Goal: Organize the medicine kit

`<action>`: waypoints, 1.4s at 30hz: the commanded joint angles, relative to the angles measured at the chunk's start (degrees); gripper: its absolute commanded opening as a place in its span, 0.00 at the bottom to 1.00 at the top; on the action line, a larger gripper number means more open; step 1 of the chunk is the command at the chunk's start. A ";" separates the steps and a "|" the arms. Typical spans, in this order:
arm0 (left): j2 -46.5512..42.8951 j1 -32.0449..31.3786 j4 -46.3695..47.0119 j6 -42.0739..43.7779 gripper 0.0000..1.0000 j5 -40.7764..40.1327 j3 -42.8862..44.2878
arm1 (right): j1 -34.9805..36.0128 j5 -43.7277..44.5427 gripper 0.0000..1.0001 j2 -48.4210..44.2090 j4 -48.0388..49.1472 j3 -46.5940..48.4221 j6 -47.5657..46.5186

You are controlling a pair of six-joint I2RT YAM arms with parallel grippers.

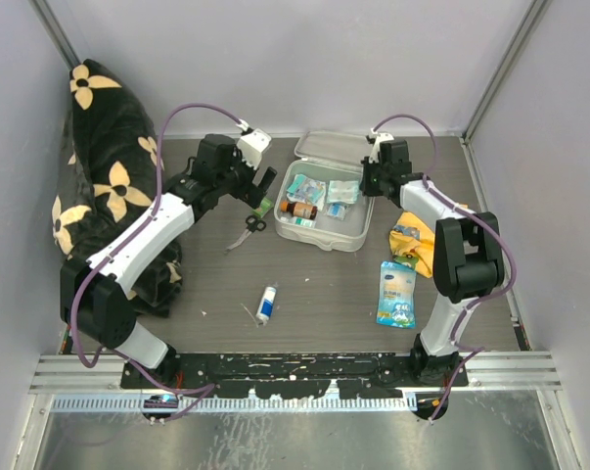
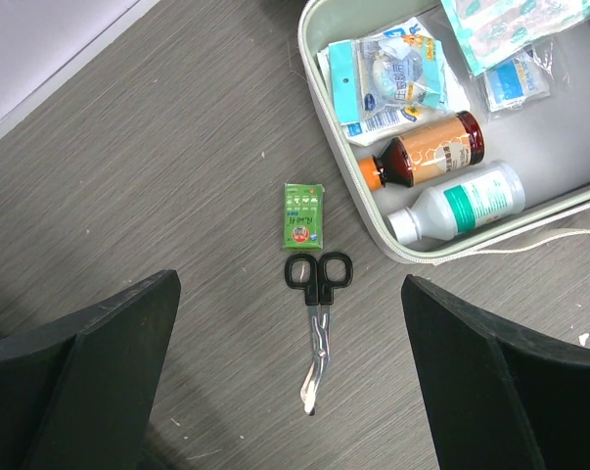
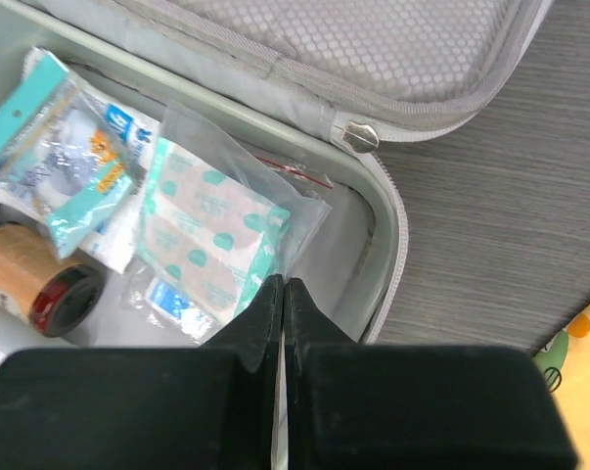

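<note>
The medicine kit lies open at the back middle, a pale grey case with its lid flat behind it. It holds a brown bottle, a white bottle, gauze packets and a bag of plasters. My left gripper is open and empty above the table left of the case. Black-handled scissors and a small green packet lie below it. My right gripper is shut inside the case's right end, tips at the plaster bag's edge.
A blue-yellow packet and an orange-yellow cloth lie right of the case. A small white and blue tube lies at the front middle. A black flowered cushion fills the left side. Grey walls close in the table.
</note>
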 commanded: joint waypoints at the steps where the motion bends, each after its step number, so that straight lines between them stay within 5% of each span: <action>1: -2.86 0.19 4.04 -0.23 0.98 0.72 0.25 | -0.07 3.49 0.02 1.76 1.00 1.86 -2.54; 19: -2.64 0.19 3.89 0.40 0.98 0.17 0.28 | 0.98 6.22 0.37 0.41 0.34 4.22 -6.63; 28: -2.83 0.28 3.91 0.71 0.98 -0.53 0.25 | 4.61 1.29 0.38 -0.30 1.12 5.75 -9.86; 42: -4.40 0.99 4.70 0.89 0.98 -0.91 -0.62 | 8.92 -1.42 0.38 12.42 -2.83 14.48 -9.99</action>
